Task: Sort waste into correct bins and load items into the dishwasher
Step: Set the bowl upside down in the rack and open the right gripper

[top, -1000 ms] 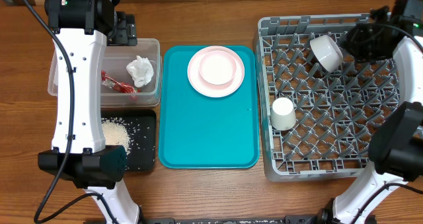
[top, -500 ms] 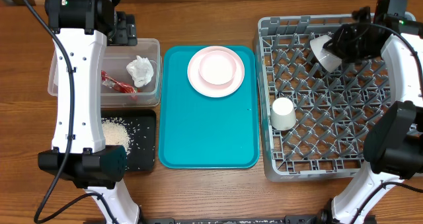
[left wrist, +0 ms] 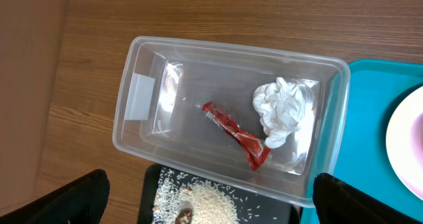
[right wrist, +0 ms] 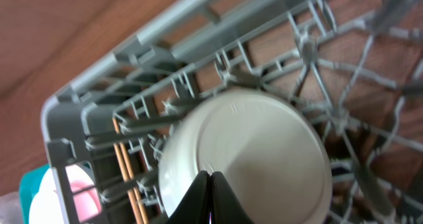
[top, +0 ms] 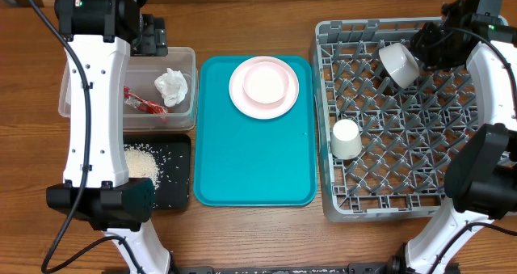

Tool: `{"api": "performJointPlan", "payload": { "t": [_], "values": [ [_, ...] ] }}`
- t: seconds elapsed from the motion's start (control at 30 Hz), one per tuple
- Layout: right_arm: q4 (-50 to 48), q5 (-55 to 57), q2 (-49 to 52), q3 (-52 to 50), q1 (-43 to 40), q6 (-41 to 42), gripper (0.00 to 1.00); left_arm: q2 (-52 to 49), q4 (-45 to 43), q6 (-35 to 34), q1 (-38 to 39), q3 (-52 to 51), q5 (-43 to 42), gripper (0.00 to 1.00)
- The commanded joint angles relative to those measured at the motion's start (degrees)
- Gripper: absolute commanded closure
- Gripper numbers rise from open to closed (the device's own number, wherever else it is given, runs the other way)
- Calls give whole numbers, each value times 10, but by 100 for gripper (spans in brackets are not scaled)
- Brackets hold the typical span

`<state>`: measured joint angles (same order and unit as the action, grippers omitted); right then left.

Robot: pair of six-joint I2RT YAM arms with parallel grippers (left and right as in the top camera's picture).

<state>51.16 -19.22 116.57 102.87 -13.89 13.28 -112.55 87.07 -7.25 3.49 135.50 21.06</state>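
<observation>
The clear tub (top: 73, 96) holds the crumpled white napkin (top: 171, 86) and the red wrapper (top: 144, 104). Rice with brown scraps (top: 141, 161) lies in the black tray (top: 179, 185). My left gripper (top: 152, 35) hangs open above the tub (left wrist: 132, 98), with the napkin (left wrist: 284, 112), wrapper (left wrist: 234, 133) and rice (left wrist: 211, 201) below it. A whitish bowl (top: 399, 64) leans on its side in the grey dish rack (top: 404, 205), and a cream cup (top: 346, 139) lies there too. My right gripper (right wrist: 211, 176) is shut, its tips against that bowl's underside (right wrist: 264, 151). The pink plate (top: 242, 104) carries another bowl (top: 266, 82).
The teal serving tray (top: 254, 161) lies between the bins and the rack, with the plate at its far end. The rack's far rim (right wrist: 165, 52) and upright pegs surround the right gripper. Bare wooden table runs along the front and left.
My right gripper has moved left to the leaning bowl and now sits just beside it at the rack's far edge. The left arm and everything else are unchanged.
</observation>
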Motion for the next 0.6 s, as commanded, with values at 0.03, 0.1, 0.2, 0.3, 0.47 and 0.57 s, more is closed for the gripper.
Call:
{"api": "performJointPlan", "payload": {
  "t": [0.03, 0.1, 0.2, 0.3, 0.47, 0.57],
  "values": [
    [26, 8, -5, -3, 4, 3, 96, 9, -2, 8, 0, 12, 0, 0],
    [36, 8, -5, -3, 4, 3, 96, 9, -2, 8, 1, 12, 0, 0],
    [56, 7, -5, -3, 4, 3, 96, 9, -2, 8, 1, 12, 0, 0],
    [78, 6, -5, -3, 4, 3, 96, 9, -2, 8, 1, 12, 1, 0],
    [82, -24, -5, -2, 3, 3, 96, 9, -2, 8, 0, 12, 0, 0],
    [86, -81, -5, 0, 3, 3, 96, 9, -2, 8, 0, 12, 0, 0]
  ]
}}
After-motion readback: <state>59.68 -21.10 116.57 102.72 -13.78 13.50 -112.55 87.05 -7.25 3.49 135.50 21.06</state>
